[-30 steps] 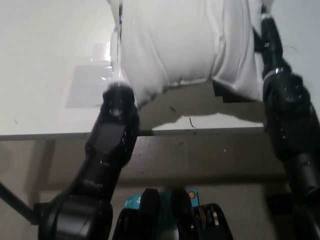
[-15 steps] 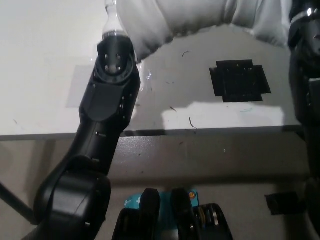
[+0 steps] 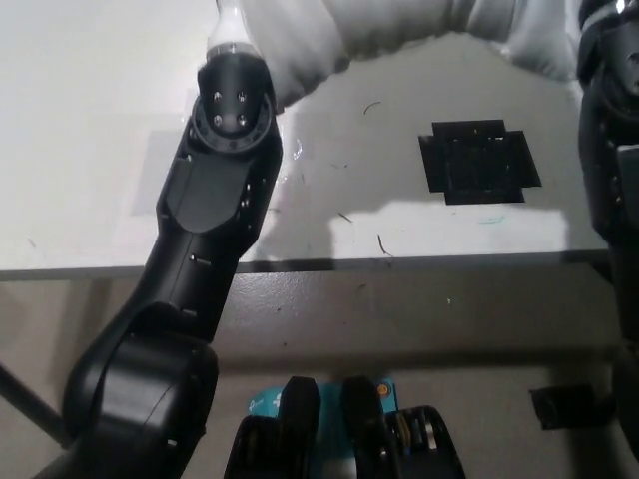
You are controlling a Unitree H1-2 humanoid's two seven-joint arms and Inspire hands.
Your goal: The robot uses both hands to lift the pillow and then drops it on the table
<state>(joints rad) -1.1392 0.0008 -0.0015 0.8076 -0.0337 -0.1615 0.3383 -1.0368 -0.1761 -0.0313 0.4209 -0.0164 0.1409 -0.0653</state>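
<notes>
**Pillow held up at the far edge of the view, above a white surface**

A view looking steeply down on a pale white surface (image 3: 90,120), whose near edge runs across the middle of the frame from nine o'clock to three o'clock.

At about eight o'clock a thick black arm (image 3: 205,259) rises from the lower left and reaches up toward eleven o'clock. It ends in a round black wrist with small holes in it. Above the wrist only a small pale piece of the left hand (image 3: 226,30) shows, touching the pillow's left side. The rest of the hand is hidden or cut off by the top edge, so I cannot tell whether its fingers are open, closed or gripping.

At twelve o'clock the white pillow (image 3: 399,25) fills the top edge of the frame. Only its lower, rounded, creased underside shows. It hangs between the two arms and casts a soft grey shadow on the surface beneath it.

Toward two o'clock from centre, a flat black cross-shaped patch (image 3: 479,160) lies on the surface, inside that shadow.

At three o'clock the black right arm (image 3: 609,150) runs up the right edge to the pillow's right end. The right hand itself is out of sight.

No containers are visible.
</notes>
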